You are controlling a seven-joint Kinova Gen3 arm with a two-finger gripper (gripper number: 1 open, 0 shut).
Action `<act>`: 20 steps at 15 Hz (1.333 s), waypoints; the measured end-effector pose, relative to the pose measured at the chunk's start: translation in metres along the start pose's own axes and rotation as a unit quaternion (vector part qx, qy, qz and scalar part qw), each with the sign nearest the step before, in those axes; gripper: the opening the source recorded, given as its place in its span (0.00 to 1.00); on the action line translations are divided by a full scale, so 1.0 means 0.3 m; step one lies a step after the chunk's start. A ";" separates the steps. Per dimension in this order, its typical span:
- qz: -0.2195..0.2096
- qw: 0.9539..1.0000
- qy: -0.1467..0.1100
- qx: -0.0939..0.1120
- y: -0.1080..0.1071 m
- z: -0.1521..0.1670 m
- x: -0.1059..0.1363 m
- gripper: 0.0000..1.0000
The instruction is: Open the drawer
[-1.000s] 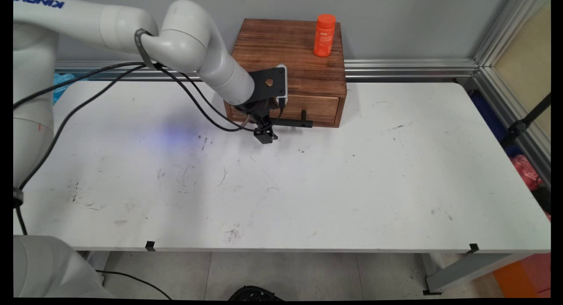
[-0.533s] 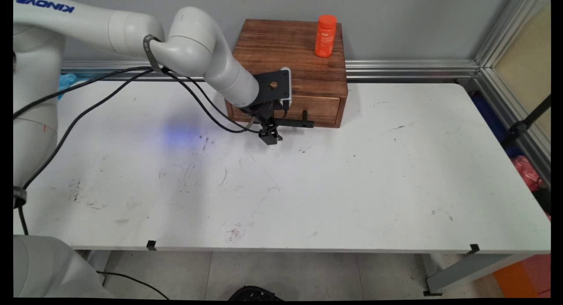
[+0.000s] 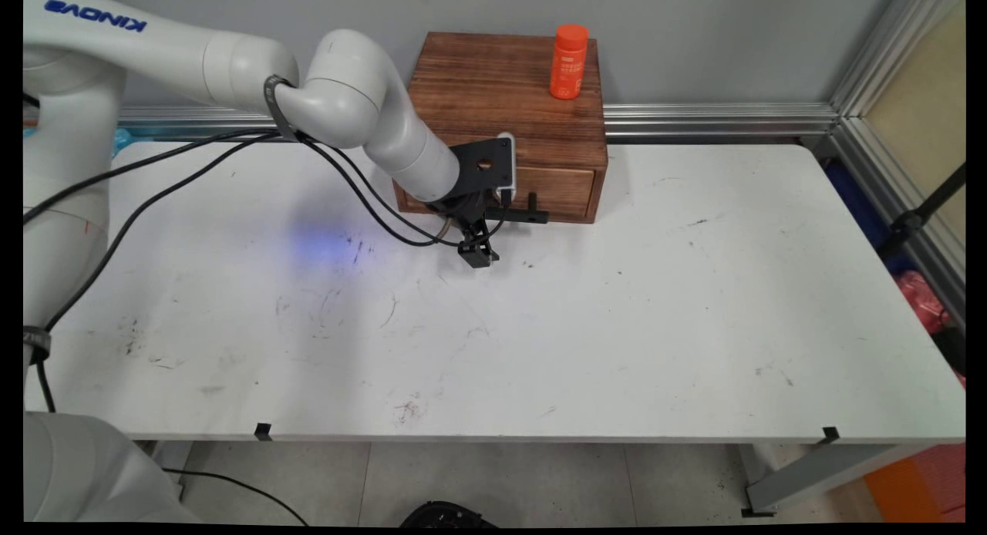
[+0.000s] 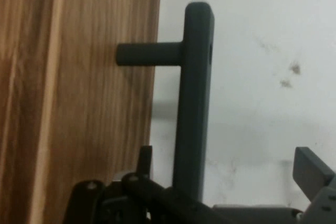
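One gripper (image 3: 478, 256) is held beside a black handle (image 4: 193, 103).
Its fingers are spread; a bottle (image 3: 569, 62) is set atop the wooden box (image 3: 509, 88).

Even, bright overhead light; the arm (image 3: 370, 126) and box (image 3: 505, 126) cast soft shadows on the table (image 3: 617, 327). Main view bows at its edges. Hand view is soft, the handle (image 4: 193, 103) slightly blurred

brown wood-grain box (image 3: 505, 95), black handle (image 4: 193, 103), orange bottle (image 3: 569, 62), white table (image 3: 617, 327).
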 end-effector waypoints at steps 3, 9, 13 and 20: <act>-0.003 1.000 0.002 -0.005 0.010 0.006 0.014 1.00; -0.016 1.000 0.006 -0.013 0.033 0.011 0.025 1.00; -0.023 1.000 0.007 -0.020 0.049 0.016 0.034 1.00; -0.035 0.999 0.008 -0.033 0.086 0.019 0.050 1.00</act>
